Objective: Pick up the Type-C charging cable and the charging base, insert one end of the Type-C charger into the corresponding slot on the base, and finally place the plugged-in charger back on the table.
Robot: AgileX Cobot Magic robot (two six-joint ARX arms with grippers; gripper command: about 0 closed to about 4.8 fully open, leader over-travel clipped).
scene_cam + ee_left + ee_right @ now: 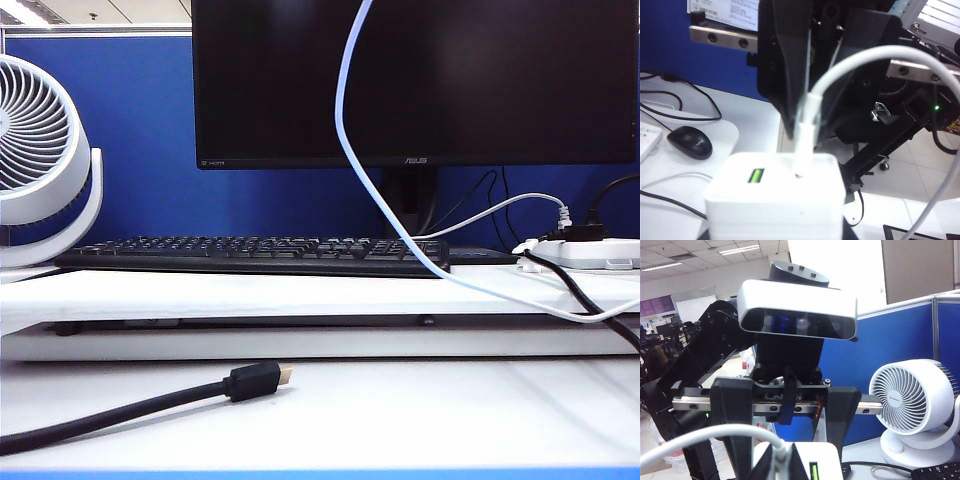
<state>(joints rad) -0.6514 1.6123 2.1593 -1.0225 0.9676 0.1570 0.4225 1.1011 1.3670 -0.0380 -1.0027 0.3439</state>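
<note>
The left gripper [785, 475] holds the one charging base [775, 200] aloft. The right gripper [802, 127], fingers pinched on the Type-C charging cable [875, 57], has its plug seated in the slot [800, 175]. Below on the counter [400, 410] lies one black cable [120, 410], with bare surface toward the lower right.

Keyboard [255, 255] on shelf board [300, 295], before monitor [415, 80]; fan [40, 160] left.

Right gripper [807, 132]: black tapering fingers below a silver rail with dark screws. Left gripper [785, 462]: black blocks on a silver rail, a grey-white camera bar above.
</note>
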